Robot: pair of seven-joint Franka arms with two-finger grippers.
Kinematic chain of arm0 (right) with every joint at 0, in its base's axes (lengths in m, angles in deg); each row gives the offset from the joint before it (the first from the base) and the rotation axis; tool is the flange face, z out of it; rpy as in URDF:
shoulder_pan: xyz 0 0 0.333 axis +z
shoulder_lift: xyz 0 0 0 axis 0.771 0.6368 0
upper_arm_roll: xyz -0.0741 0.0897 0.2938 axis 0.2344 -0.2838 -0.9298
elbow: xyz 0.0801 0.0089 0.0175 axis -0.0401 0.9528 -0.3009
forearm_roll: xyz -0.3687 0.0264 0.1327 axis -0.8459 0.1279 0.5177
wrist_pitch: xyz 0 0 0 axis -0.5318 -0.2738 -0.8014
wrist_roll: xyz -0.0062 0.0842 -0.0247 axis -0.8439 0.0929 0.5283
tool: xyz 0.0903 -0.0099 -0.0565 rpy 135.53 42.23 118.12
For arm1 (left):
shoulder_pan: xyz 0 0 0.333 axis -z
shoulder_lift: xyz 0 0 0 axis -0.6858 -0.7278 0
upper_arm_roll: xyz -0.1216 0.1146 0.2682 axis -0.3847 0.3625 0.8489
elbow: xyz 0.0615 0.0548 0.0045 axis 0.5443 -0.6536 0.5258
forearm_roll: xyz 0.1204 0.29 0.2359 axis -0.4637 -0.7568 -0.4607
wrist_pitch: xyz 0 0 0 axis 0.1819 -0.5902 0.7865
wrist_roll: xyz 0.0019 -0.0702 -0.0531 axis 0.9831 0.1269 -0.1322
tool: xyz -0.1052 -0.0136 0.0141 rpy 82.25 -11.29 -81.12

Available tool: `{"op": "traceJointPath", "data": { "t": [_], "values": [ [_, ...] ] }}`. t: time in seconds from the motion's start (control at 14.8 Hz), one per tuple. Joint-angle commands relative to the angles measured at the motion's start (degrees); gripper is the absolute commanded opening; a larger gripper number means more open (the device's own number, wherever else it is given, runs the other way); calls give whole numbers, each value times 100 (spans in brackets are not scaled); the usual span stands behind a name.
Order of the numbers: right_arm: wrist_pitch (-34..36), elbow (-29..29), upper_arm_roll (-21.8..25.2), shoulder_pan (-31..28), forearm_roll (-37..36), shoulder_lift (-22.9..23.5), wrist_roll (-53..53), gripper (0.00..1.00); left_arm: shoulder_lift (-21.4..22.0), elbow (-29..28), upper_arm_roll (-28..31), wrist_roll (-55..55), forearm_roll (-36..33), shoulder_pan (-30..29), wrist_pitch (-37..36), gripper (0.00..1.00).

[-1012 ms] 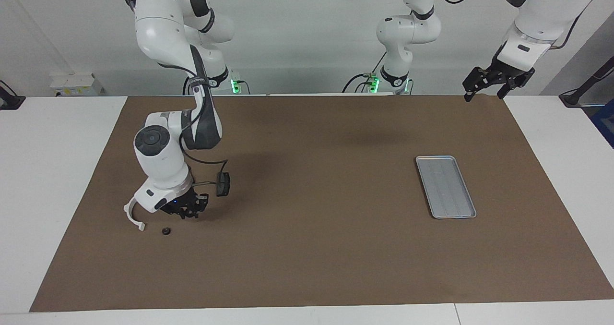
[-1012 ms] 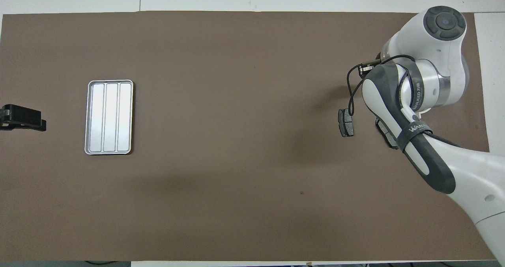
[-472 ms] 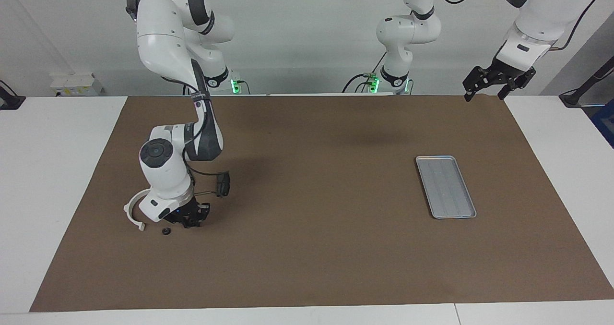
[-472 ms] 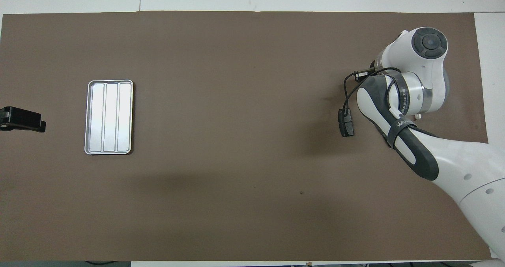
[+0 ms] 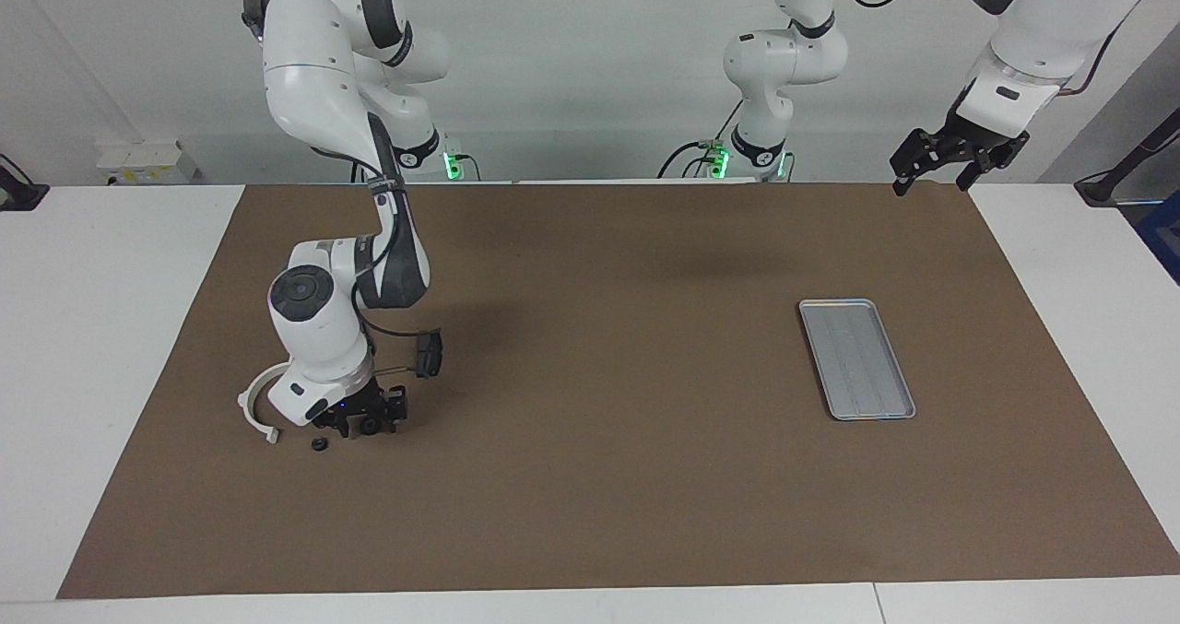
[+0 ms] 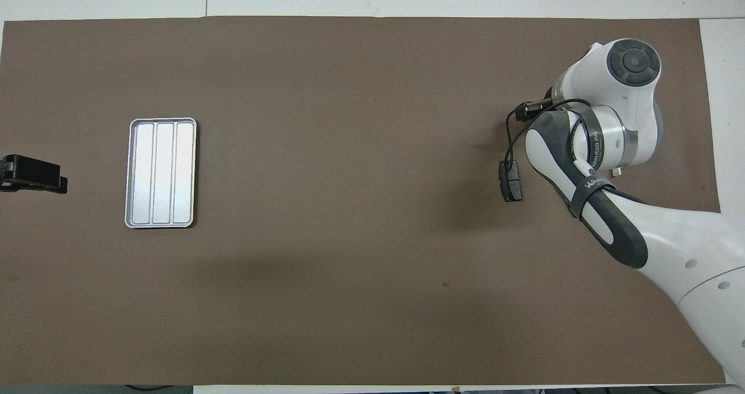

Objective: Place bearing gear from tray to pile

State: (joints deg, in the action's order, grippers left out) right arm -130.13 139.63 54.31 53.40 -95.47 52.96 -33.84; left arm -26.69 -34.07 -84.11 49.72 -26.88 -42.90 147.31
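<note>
Opening beside the pile, right gripper point(image 5: 371, 424) fingers went from together to apart; gear point(image 5: 320, 444) down by bracket point(image 5: 254, 405), off tray point(image 5: 856, 359). Left gripper point(image 5: 953, 156) waited, fingers apart.

Two fixed views of one table, both from a distance. Facing view: set high across the table, looking back at the two arm bases along the wall, taking in the whole brown mat point(image 5: 608, 476) and white table edges. Overhead view: set above the robots' end, looking forward and steeply down, closer in, filled by the mat point(image 6: 349, 301). Half a turn apart. Shared: the mat and the tray point(image 5: 856, 359) point(image 6: 160, 173), lying at opposite edges of the two pictures.
</note>
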Motion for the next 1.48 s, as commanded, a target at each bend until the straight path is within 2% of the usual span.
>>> {"op": "traceJointPath", "data": {
  "t": [0.0, 0.4, 0.67, 0.88, 1.21, 1.42],
  "values": [
    [65, 106, -61, -15, 38, -305, 122, 100, -13, 1, 43, 31, 12, 39, 11, 100],
    [583, 89, -70, -23, 38, -842, 175, 100, 14, 1, 52, 75, 4, 22, -24, 100],
    [1276, 54, -78, -14, 64, -1289, 157, 100, 14, 1, 43, 75, 4, 39, -24, 100],
    [2058, 80, -70, -14, 563, -1921, 131, 100, 22, 1, 52, 75, 4, 30, -24, 100],
    [3754, 133, -79, -14, 626, -3292, 122, 100, 14, 1, 43, 75, 4, 30, -24, 100],
    [4537, 133, -79, 3, 679, -3768, 43, 100, 14, 1, 43, 75, 4, 30, -24, 100]
  ]
}}
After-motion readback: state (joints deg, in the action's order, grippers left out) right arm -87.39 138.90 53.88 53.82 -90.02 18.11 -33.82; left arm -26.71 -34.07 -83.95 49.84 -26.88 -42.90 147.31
